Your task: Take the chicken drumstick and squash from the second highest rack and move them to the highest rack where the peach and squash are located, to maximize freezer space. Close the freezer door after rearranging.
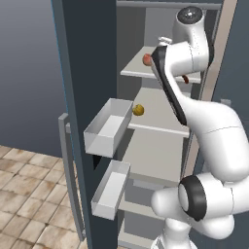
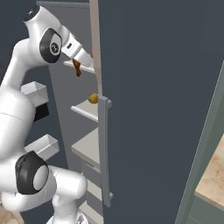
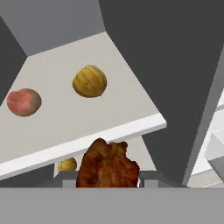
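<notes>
- The freezer door (image 1: 80, 97) stands open at the left of the left base view, a tall dark panel with 2 white door bins (image 1: 108, 127) fixed to its inner face, one above the other.
- The robot arm (image 1: 209, 141) rises in front of the freezer and reaches up to the level of the highest rack (image 1: 141, 68).
- The highest rack is a flat pale shelf; in the hand view it carries 2 things, well apart from each other.
- The second highest rack (image 1: 155, 114) lies directly below it, its front edge pale.
- The chicken drumstick (image 3: 108, 165) is clamped between the jaws, and it fills the gap between the 2 dark finger tips in the hand view. It hangs in the air in front of the highest rack's front edge, just below that edge in this view. In the right base view it shows as a brown piece under the hand.
- The gripper (image 3: 107, 178) is closed on the drumstick.
- The upper squash (image 3: 89, 81) sits on the highest rack, yellow with faint stripes, nearer the right wall.
- The peach (image 3: 24, 102) lies on the same rack, to the left of that squash.
- The lower squash (image 1: 138, 110) rests on the second highest rack, near its left edge.
</notes>
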